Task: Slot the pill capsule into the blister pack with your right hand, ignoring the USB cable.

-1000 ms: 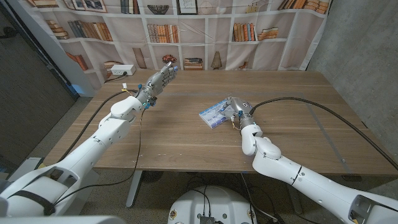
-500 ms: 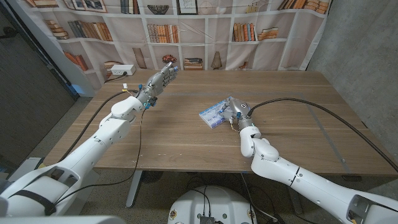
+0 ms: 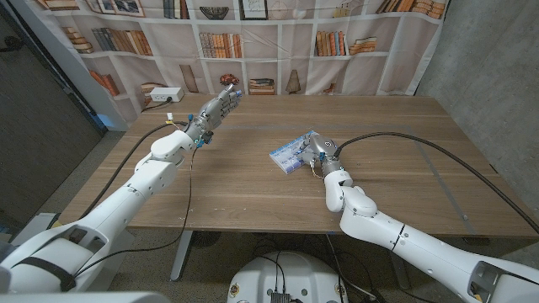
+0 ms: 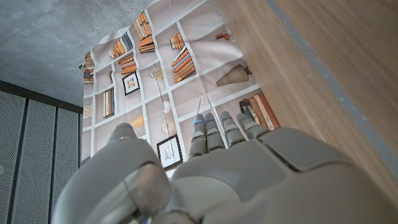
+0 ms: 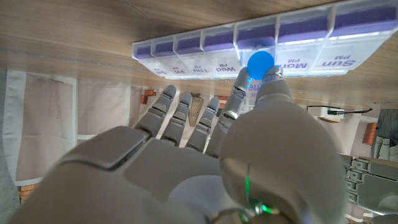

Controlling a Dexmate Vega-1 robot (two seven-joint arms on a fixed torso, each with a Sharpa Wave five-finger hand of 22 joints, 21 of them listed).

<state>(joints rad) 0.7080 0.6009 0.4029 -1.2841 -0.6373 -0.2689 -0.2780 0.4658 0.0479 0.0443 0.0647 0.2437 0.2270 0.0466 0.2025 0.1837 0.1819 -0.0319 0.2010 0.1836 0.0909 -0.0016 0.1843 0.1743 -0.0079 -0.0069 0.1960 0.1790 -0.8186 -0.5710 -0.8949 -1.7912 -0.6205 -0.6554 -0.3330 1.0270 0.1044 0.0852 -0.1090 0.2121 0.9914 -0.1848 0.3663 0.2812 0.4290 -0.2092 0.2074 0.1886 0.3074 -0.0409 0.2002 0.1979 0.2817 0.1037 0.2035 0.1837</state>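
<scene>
pill organiser lid labels, seen upside down: "Sun PM"; "Mon PM"; "Wed PM" readable; other compartments' labels too small or hidden to read

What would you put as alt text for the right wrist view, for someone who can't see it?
The robot's right hand pinches a round blue capsule between thumb and a finger, right at the open compartment of a purple weekly pill organiser labelled with days and PM, lying on the wooden table. The other fingers are spread beside it.
</scene>
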